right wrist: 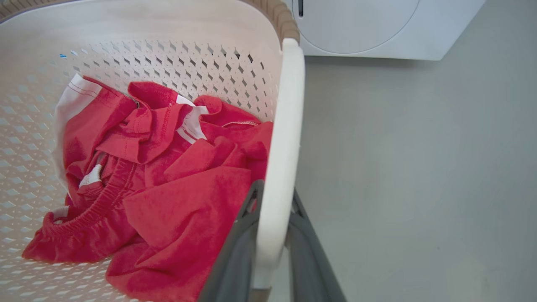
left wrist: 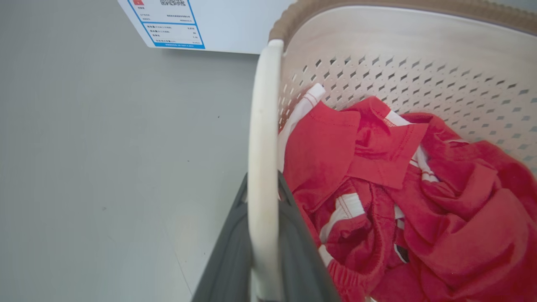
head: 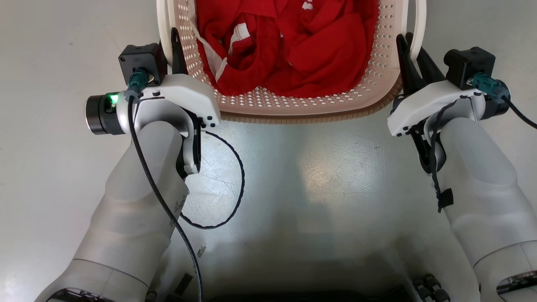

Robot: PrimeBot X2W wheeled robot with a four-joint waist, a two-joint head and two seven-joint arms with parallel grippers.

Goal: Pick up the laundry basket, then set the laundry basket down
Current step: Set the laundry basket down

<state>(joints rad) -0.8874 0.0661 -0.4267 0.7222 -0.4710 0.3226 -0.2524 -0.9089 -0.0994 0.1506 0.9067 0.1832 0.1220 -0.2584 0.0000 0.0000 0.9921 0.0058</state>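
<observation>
The laundry basket (head: pixel 293 116), cream-white and perforated with brown ribbed rim trim, stands straight ahead at the top of the head view. Red clothes (head: pixel 293 50) lie inside it. My left gripper (head: pixel 170 46) straddles the left white loop handle (left wrist: pixel 262 138), its dark fingers pressed on both sides of it. The right gripper (head: pixel 413 52) clamps the right loop handle (right wrist: pixel 285 126) the same way. The wrist views show each gripper (left wrist: pixel 262 184) (right wrist: pixel 275 191) shut on its handle beside the basket wall (left wrist: pixel 398 42) (right wrist: pixel 147 29). Whether the basket's bottom touches the floor is hidden.
A white washing machine (right wrist: pixel 369 25) stands just beyond the basket, a blue-bordered label on its front (left wrist: pixel 172 23). Grey floor (head: pixel 319 176) lies on every side. A black cable (head: pixel 237 176) loops off my left wrist.
</observation>
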